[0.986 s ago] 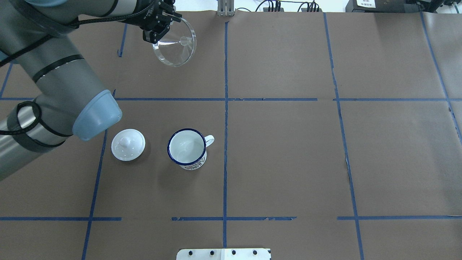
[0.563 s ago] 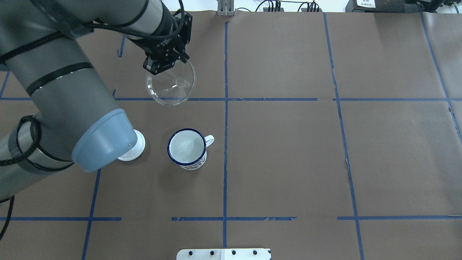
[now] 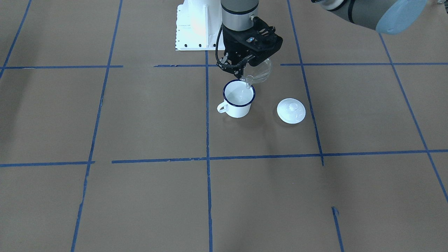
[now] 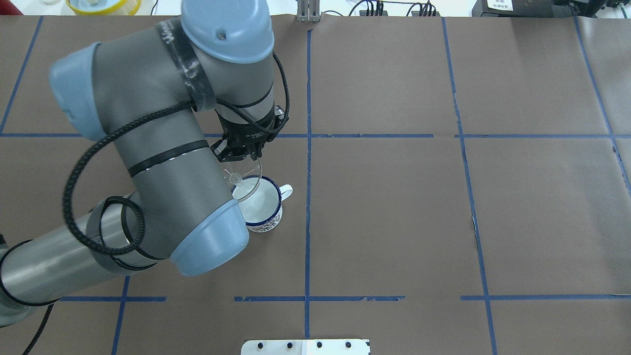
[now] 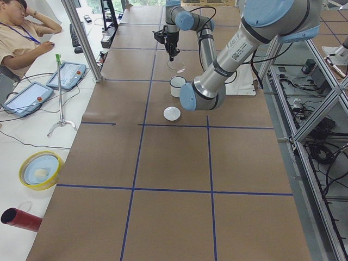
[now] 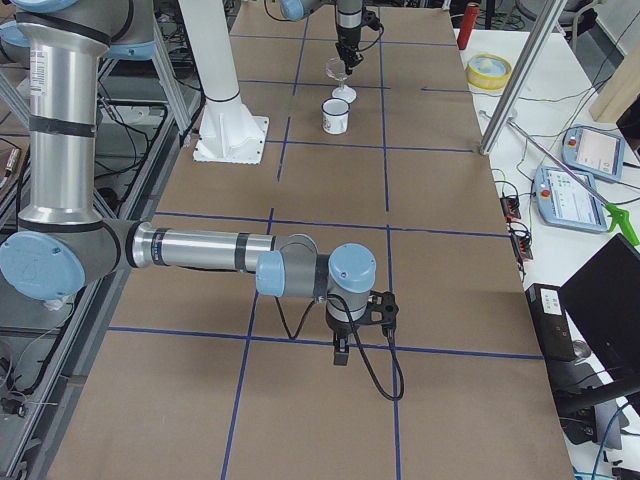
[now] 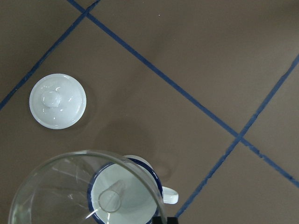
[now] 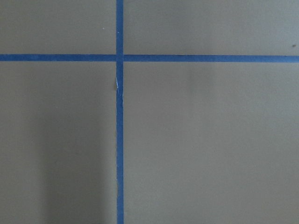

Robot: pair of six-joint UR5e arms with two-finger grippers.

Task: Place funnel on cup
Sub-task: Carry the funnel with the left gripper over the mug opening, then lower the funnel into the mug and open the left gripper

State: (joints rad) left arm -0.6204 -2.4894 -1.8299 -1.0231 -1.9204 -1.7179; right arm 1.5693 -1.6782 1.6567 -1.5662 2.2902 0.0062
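My left gripper [image 4: 237, 154] is shut on the rim of the clear plastic funnel [image 4: 245, 180] and holds it just above the cup [image 4: 266, 207], a white enamel mug with a dark blue rim. In the front-facing view the funnel [image 3: 260, 71] hangs from the gripper [image 3: 245, 69] with its spout over the mug's [image 3: 238, 101] opening. The left wrist view looks through the funnel [image 7: 70, 186] onto the mug [image 7: 154, 186]. The right gripper [image 6: 340, 352] shows only in the exterior right view, low over the table far from the cup; it is open.
A round white lid with a knob [image 3: 291, 111] lies on the brown paper beside the mug; it also shows in the left wrist view [image 7: 57, 100]. In the overhead view my left arm [image 4: 162, 162] hides it. Blue tape lines cross the table.
My left arm has carried the funnel from the far side of the table back toward the robot, to just above the mug. The arm now covers the lid in the overhead view.
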